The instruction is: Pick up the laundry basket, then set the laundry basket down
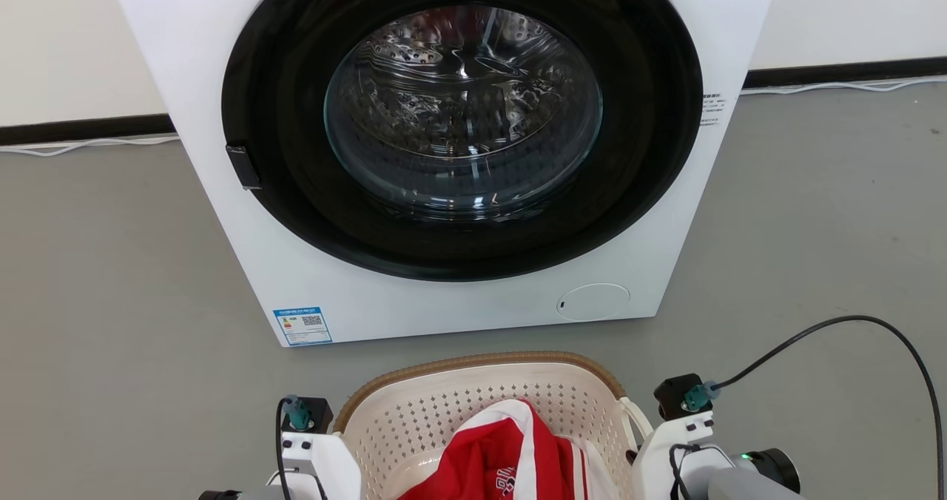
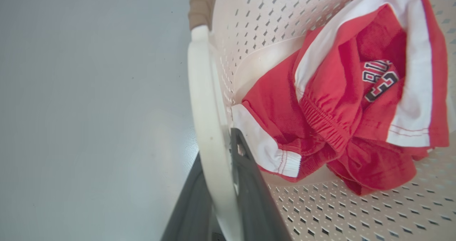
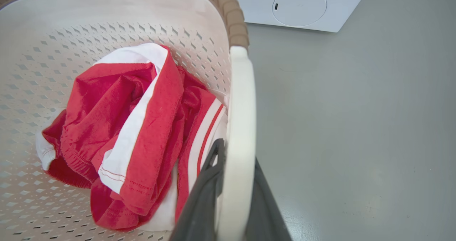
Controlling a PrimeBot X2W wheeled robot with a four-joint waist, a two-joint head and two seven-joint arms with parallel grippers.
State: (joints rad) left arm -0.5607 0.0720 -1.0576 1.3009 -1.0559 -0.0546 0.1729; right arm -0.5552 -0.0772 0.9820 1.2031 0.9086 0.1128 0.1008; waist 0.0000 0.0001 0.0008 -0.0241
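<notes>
The laundry basket (image 1: 444, 411), cream and perforated with a brown woven rim, sits low in the head view in front of the washer. It holds a crumpled red and white garment (image 1: 503, 455). My left gripper (image 2: 217, 148) is shut on the basket's white loop handle (image 2: 205, 102), one dark finger on each side of it. My right gripper (image 3: 237, 155) is shut on the opposite white handle (image 3: 242, 102) in the same way. In the head view both wrist housings flank the basket and hide the fingers. I cannot tell whether the basket's base touches the floor.
A white front-loading washer (image 1: 459, 308) with its round glass door (image 1: 462, 108) shut stands just beyond the basket. Grey floor (image 1: 814, 226) spreads to both sides. A black cable (image 1: 851, 321) loops off my right wrist. White cords run along the dark skirting at the wall.
</notes>
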